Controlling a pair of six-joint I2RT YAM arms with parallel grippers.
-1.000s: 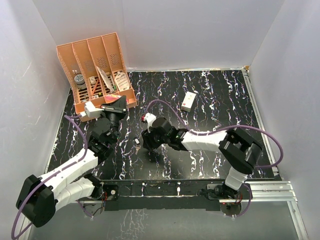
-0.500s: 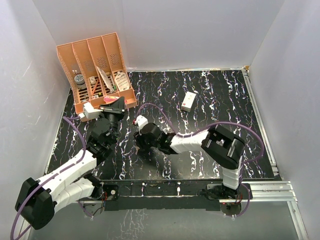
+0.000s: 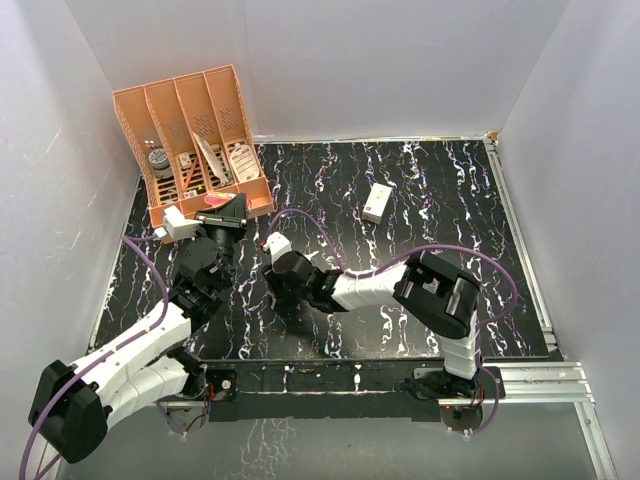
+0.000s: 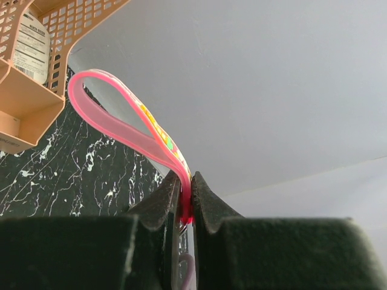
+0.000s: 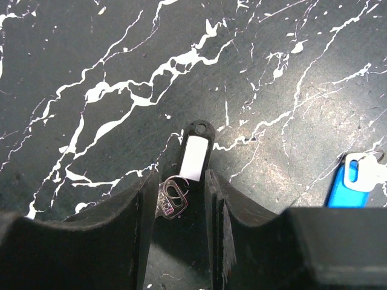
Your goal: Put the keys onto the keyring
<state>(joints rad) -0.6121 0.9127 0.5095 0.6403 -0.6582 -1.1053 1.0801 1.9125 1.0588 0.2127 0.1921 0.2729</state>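
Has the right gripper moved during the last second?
Yes. The right gripper moved left in the top view, farther from the white box.

Seen from above, the rack [image 3: 195, 140] stands at the 10 o'clock corner of the table [image 3: 450, 290] and the box [image 3: 378, 202] at 1 o'clock from centre. The left gripper [image 4: 185, 187], just before the rack, holds the keyring [image 4: 121, 133]. One key [image 5: 195, 151] lies on the table between the fingers of the right gripper [image 5: 179, 178], the other key [image 5: 354, 178] apart at its 3 o'clock.

Keyring strap [image 4: 121, 136] pink, looped, pinched; dark key [image 5: 195, 151] & blue key [image 5: 347, 180] flat, apart.
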